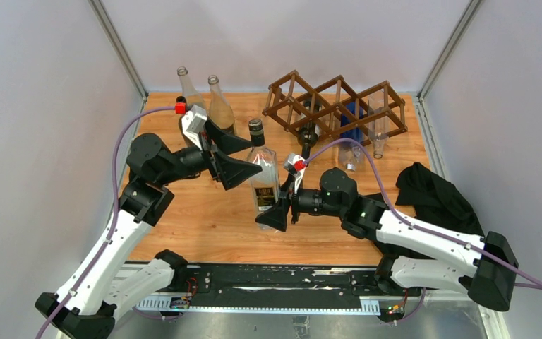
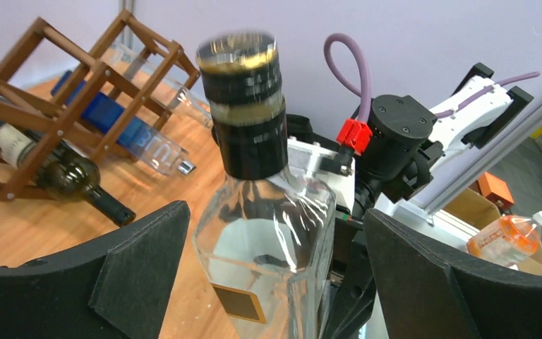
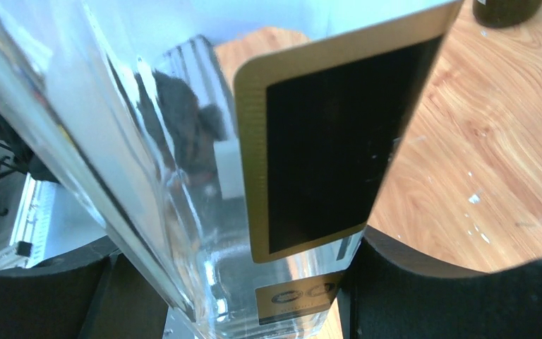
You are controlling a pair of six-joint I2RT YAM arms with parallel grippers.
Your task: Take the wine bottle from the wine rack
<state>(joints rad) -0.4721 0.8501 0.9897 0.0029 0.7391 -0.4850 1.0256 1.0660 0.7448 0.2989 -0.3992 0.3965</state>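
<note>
Wooden table, wine rack cradling dark bottle, right tool pinching clear bottle low, left tool spread beside it

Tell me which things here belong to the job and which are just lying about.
Job: wine rack; black-capped clear bottle in the right pincer; open left pincer flanking it.
Lying about: two upright bottles back left; black cloth; green, blue and clear bottles in the rack.
</note>
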